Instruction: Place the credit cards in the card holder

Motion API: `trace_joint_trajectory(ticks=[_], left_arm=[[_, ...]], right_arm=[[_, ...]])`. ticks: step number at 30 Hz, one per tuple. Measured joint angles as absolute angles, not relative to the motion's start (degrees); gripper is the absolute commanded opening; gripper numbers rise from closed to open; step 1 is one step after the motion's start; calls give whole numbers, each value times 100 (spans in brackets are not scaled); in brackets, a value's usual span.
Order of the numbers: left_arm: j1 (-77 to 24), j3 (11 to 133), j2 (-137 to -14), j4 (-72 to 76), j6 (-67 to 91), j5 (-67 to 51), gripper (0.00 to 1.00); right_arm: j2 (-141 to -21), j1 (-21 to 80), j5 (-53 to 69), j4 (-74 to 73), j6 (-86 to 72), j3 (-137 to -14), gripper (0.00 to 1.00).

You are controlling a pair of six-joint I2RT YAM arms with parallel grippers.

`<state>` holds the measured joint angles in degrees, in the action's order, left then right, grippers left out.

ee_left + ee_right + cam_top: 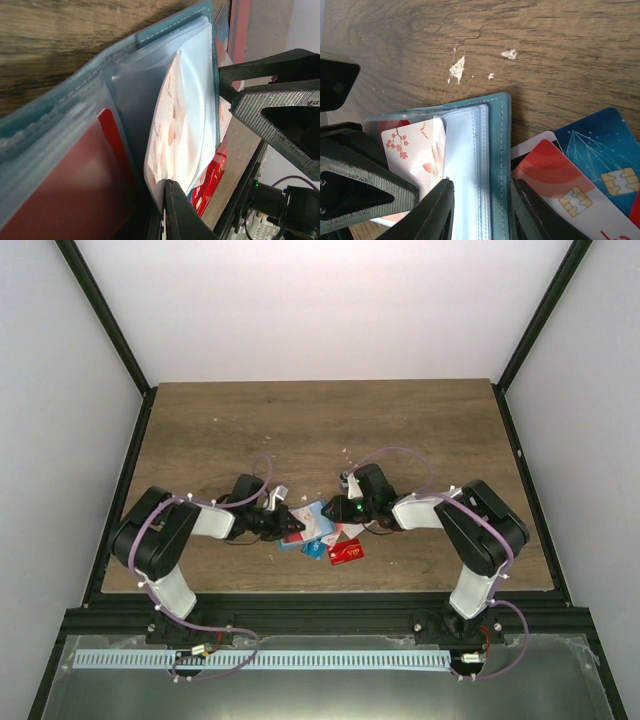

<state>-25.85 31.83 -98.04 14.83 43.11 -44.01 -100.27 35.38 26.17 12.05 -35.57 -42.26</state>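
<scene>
The teal card holder [501, 135] lies open on the wood, its clear sleeves [145, 85] fanned up. My left gripper [172, 187] is shut on the edge of a white card with red blossoms [412, 150], which sits partly inside one sleeve. A red card [75, 190] fills a nearer sleeve. My right gripper [482, 200] is part open around the holder's stack of sleeves and teal cover, one finger on each side. Loose credit cards lie beside it: a red one with a chip [560, 180], a blue one [600, 150] and a white one [535, 142]. From above, both grippers meet over the holder [313, 517].
A red card [347, 553] and a blue card [313, 549] lie near the table's front edge, just before the holder. Pale chips mark the wood [456, 67] behind the holder. A black frame [300, 595] borders the table.
</scene>
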Motion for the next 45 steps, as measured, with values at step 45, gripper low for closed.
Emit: trace_joint_trajectory(ticks=[45], left_arm=[[-2602,2547,-8831,893,4451,-4051,7]], right_arm=[[-10409,3551,2923,1806,-3454,-4222,24]])
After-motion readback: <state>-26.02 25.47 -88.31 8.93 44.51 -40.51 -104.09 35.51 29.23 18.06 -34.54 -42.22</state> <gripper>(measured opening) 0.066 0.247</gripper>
